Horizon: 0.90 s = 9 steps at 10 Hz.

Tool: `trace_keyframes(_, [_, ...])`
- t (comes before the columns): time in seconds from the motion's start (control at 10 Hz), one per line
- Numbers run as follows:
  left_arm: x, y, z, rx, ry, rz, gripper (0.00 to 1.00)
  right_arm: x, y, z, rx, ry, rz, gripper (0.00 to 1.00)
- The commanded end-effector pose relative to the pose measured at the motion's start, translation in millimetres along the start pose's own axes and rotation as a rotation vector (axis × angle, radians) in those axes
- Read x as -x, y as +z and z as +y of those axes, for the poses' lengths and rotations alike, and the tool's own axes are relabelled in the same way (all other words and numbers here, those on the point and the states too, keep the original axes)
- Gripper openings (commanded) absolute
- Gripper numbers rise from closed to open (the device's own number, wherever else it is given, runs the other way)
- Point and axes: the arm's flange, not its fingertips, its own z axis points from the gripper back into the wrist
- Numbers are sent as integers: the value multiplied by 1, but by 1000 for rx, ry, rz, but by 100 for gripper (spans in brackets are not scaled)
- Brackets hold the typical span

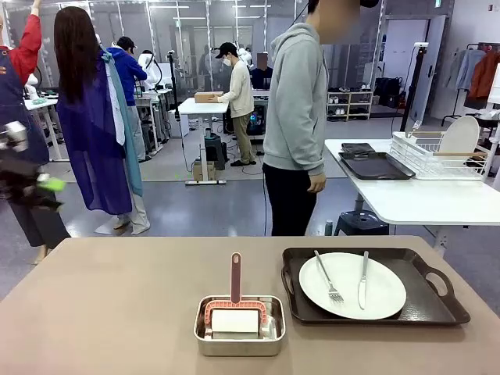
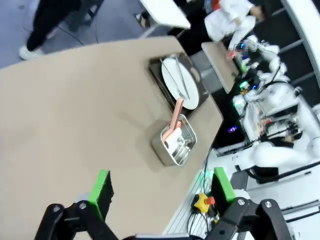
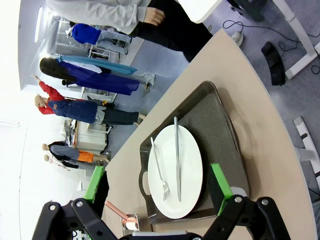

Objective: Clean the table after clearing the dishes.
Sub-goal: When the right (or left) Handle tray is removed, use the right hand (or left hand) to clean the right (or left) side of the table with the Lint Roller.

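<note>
Right now one round white plate (image 1: 383,297) with silver fork (image 1: 326,278) and knife (image 1: 363,280) sits on a dark brown handled tray (image 1: 437,312) at the matte taupe table's (image 1: 101,312) right side. Just beside it, a steel pan (image 1: 239,345) holds what looks like a pink-handled brush (image 1: 235,280). Left gripper (image 2: 161,188) and right gripper (image 3: 156,183) hover, fingers apart, empty.

No readable text, labels or numbers anywhere. Tray (image 1: 426,306), plate (image 1: 387,293), steel pan (image 1: 238,348) all plain; background stuff too blurry to tell.

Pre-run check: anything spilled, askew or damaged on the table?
Nothing stands out. Plate sits flat in its tray, fork and knife on it; brush rests in the steel pan; no spill on the table.
</note>
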Motion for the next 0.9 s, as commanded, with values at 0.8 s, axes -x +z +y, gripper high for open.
trace_keyframes(0.8, [84, 126, 102, 88, 50, -108, 100, 2, 0, 0, -3, 14, 4, 100])
